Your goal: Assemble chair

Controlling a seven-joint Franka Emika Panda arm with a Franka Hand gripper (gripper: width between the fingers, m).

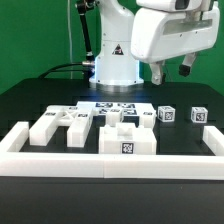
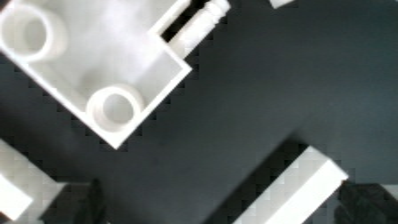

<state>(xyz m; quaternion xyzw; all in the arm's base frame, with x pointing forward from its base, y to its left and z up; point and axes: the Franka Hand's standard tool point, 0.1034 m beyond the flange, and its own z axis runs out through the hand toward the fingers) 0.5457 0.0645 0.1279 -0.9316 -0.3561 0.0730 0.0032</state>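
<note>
Here, a white robot arm is reaching in above a black table (image 1: 25, 100), and its pincer (image 1: 172, 71) is hanging high over the exterior view's right side. The two dark fingers are standing apart with nothing between them, so the pincer is released and carrying nothing.

The chair is lying in loose white pieces (image 1: 128, 143) on the table, well below the pincer and not touching it. A chunky block with a black-and-white tag is sitting front and centre, just behind a long white rail (image 1: 100, 166) that is fencing in the front and both sides. Flatter pieces (image 1: 60, 126) are lying toward the exterior view's left. Two small tagged cubes (image 1: 167, 115) are sitting apart on the exterior view's right. A flat marker board (image 1: 113, 106) is lying behind the pieces, near the arm's base.

The wrist view, which is blurred, is showing a flat white piece with two round holes (image 2: 98, 65) against the dark table.
</note>
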